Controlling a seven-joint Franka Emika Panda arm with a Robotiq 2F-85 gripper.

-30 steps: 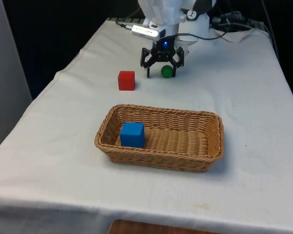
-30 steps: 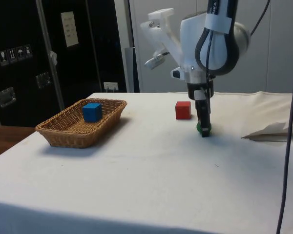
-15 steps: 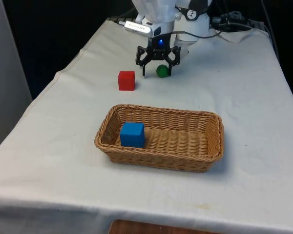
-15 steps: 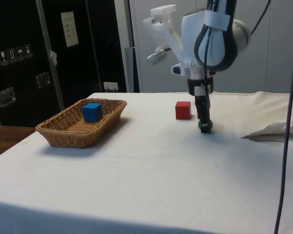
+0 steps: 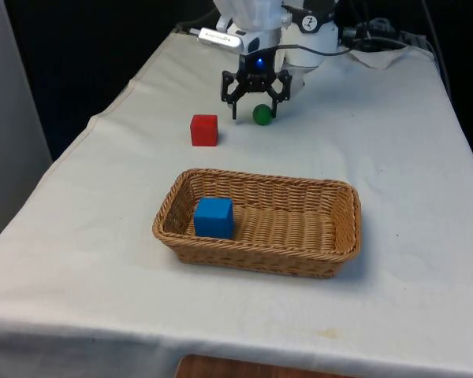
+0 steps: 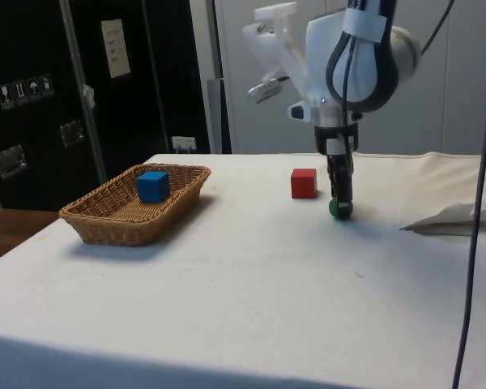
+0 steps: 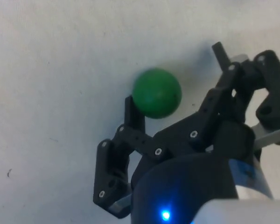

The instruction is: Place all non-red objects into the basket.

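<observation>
White cloth (image 5: 410, 157) — wicker basket (image 5: 343, 228), dark cabinets (image 6: 32, 97) behind

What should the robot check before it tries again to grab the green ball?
1. Fingers spread wide enough for the green ball: ok, the gripper is open.
2. Ball sits between the fingers: ok, though in the wrist view it lies beside one finger, off the gap's middle.
3. Ball is lying on the cloth and not in the gripper: ok, it rests on the table level with the fingertips.
4. Red cube out of the way: ok, it stands apart, toward the front view's left.
5. Room in the basket: ok, the blue cube takes one end.
6. Ball holding still: cannot tell.
</observation>
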